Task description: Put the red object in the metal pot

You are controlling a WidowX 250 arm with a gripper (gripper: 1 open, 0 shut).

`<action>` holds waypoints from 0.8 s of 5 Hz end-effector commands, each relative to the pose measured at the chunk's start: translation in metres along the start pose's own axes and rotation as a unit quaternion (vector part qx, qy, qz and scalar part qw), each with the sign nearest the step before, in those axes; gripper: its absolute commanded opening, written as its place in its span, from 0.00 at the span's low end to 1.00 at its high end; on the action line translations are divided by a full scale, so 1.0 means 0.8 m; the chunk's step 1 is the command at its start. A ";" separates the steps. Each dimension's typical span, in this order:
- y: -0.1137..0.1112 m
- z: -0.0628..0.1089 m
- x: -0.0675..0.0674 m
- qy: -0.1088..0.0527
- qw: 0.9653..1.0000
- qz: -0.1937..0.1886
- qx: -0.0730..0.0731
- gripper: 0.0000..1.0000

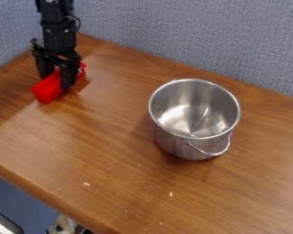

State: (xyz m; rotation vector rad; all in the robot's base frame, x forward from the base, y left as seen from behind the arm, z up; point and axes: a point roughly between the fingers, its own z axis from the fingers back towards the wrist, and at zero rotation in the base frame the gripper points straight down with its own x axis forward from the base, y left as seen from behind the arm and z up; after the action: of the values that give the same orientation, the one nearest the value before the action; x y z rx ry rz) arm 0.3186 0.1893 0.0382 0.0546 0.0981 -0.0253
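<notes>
Camera view: red block [48, 88] lies on far-left counter [124, 119], well apart from metal pot [194, 119]; fingers [66, 77] over it, opening and hold indeterminable; advise centring across its width, confirming grip before lifting.

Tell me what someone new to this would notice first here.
The big shiny metal pot stands out most, standing on the right part of the wooden table. Next comes the bright red block near the far left edge, with the dark gripper right down at it.
</notes>
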 end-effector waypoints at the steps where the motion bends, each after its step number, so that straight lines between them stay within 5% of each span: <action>1: 0.012 0.035 0.014 -0.033 0.999 -0.003 0.021 0.00; 3: 0.022 0.030 0.023 -0.033 0.999 0.012 0.028 0.00; 4: 0.027 0.026 0.028 -0.033 0.999 0.019 0.033 1.00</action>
State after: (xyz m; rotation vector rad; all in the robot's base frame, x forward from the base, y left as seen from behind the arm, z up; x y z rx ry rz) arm 0.3357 0.2018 0.0379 0.0830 0.0848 0.0057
